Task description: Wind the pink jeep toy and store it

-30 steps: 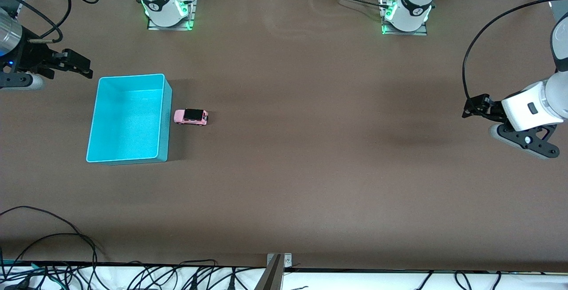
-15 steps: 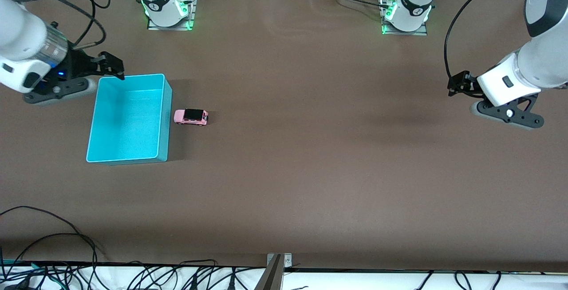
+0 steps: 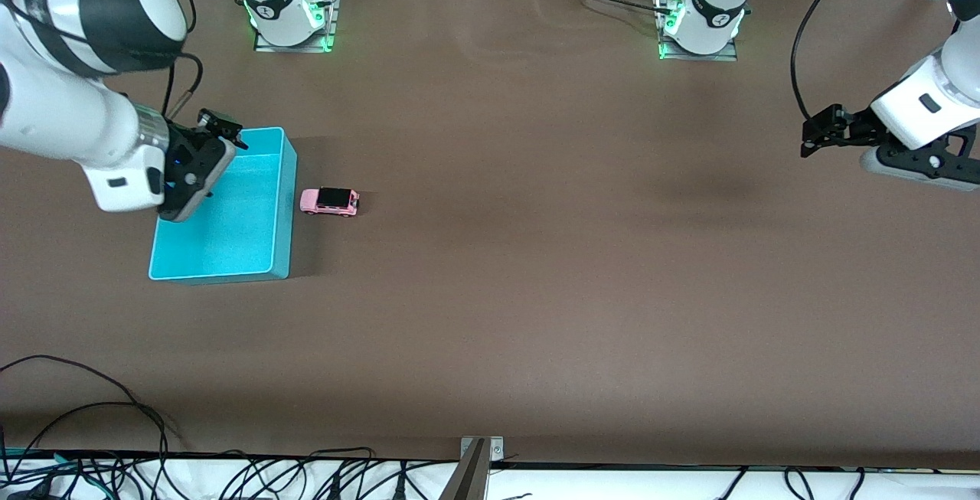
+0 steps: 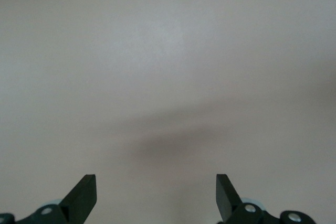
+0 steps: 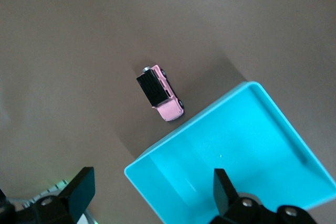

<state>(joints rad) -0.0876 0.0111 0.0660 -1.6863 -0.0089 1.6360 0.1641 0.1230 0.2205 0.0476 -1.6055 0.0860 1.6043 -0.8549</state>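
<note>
The pink jeep toy [image 3: 329, 200] stands on the brown table right beside the turquoise bin [image 3: 230, 224], on the bin's side toward the left arm's end. It also shows in the right wrist view [image 5: 159, 93], next to the bin's corner [image 5: 252, 145]. My right gripper [image 3: 224, 127] is open and empty over the bin's corner nearest the right arm's base; in its own view [image 5: 151, 178] the jaws stand wide apart. My left gripper [image 3: 813, 136] is open and empty over bare table at the left arm's end [image 4: 156, 179].
The bin holds nothing. Both arm bases [image 3: 289, 10] [image 3: 700, 17] stand at the table's edge farthest from the front camera. Cables [image 3: 92, 408] and a metal bracket [image 3: 476, 463] lie along the edge nearest the camera.
My right gripper has swung in from the table's end to over the bin's corner. My left gripper has shifted a little over bare table. The jeep and bin have not moved.
</note>
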